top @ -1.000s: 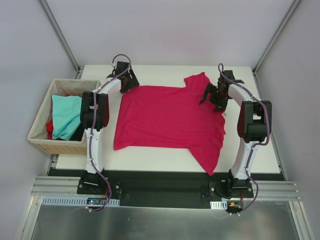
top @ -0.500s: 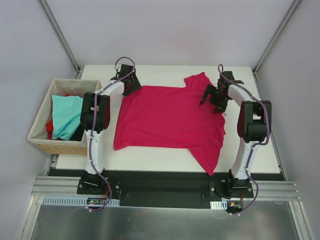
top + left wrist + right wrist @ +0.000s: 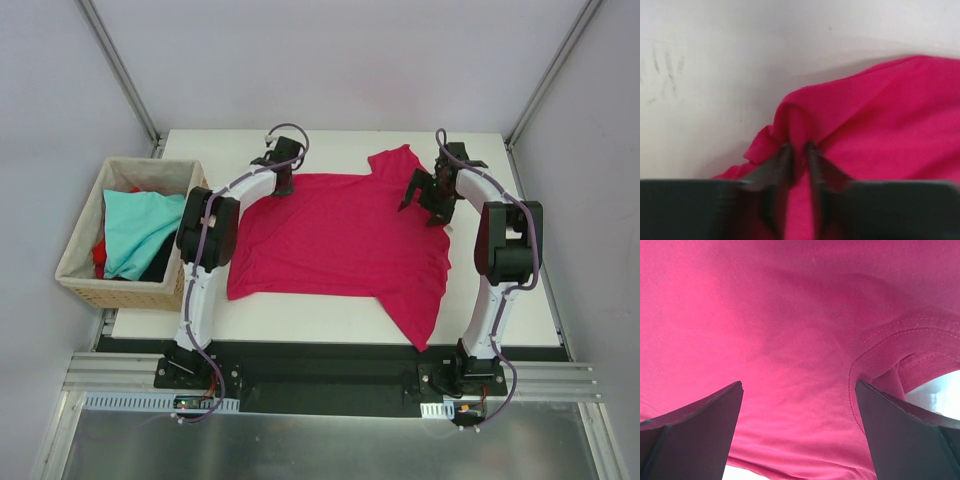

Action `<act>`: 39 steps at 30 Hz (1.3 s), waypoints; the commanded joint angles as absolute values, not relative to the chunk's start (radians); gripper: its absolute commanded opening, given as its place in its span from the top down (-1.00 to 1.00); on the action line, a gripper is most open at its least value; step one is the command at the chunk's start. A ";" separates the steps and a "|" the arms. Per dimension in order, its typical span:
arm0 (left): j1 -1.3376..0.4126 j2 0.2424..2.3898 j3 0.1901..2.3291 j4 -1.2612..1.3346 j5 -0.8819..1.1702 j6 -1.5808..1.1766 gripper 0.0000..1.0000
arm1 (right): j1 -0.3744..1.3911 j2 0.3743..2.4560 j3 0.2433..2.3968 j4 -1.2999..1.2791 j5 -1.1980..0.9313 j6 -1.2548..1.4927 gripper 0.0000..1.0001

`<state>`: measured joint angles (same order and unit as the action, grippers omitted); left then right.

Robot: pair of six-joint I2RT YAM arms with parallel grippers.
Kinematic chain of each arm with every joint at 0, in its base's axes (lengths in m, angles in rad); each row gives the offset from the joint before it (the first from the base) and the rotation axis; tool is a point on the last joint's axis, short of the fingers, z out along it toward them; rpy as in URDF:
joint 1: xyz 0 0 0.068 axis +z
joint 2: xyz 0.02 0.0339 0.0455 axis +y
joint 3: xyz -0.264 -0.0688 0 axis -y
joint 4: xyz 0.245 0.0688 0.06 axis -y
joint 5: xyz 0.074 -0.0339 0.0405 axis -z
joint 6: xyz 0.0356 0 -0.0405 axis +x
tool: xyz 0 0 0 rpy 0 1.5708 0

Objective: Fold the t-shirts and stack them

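The crimson-magenta t-shirt (image 3: 340,235) lies spread flat on the table (image 3: 330,140). The left gripper (image 3: 799,149) is nearly closed and pinches a raised fold at the shirt's edge; beyond its tips there is white table surface. The right gripper (image 3: 797,385) stands wide above the cloth and holds nothing, with the collar (image 3: 880,347) beside its right finger

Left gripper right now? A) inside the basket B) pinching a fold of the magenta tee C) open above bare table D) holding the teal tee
B: in the left wrist view the left gripper has its jaws nearly together, with a ridge of the magenta tee bunched between them.
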<state>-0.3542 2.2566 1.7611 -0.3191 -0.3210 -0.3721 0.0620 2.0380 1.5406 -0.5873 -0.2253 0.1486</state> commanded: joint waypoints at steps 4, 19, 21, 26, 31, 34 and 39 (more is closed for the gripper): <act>-0.417 2.230 1.732 -0.365 -0.370 -0.337 1.00 | 0.064 2.031 1.532 -0.586 -0.232 0.160 -0.99; -0.327 2.057 1.703 -0.374 -0.280 -0.448 -0.28 | 0.067 2.025 1.520 -0.584 -0.239 0.149 -0.99; -0.295 2.040 1.710 -0.373 -0.215 -0.466 -0.22 | 0.069 2.025 1.519 -0.584 -0.239 0.147 -0.99; -0.278 2.086 1.740 -0.373 -0.152 -0.498 0.02 | 0.069 2.029 1.520 -0.584 -0.241 0.146 -0.99; -0.253 2.128 1.758 -0.371 -0.060 -0.584 0.45 | 0.067 2.029 1.519 -0.584 -0.241 0.143 -0.99; -0.253 2.140 1.758 -0.371 -0.043 -0.568 0.58 | 0.067 2.028 1.516 -0.586 -0.239 0.143 -1.00; -0.253 2.189 1.756 -0.370 0.015 -0.545 0.56 | 0.069 2.039 1.522 -0.588 -0.241 0.146 -0.99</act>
<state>-0.2481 2.1540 1.7271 -0.3576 -0.0498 -0.5404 0.0635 2.0380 1.5230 -0.5800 -0.2256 0.1471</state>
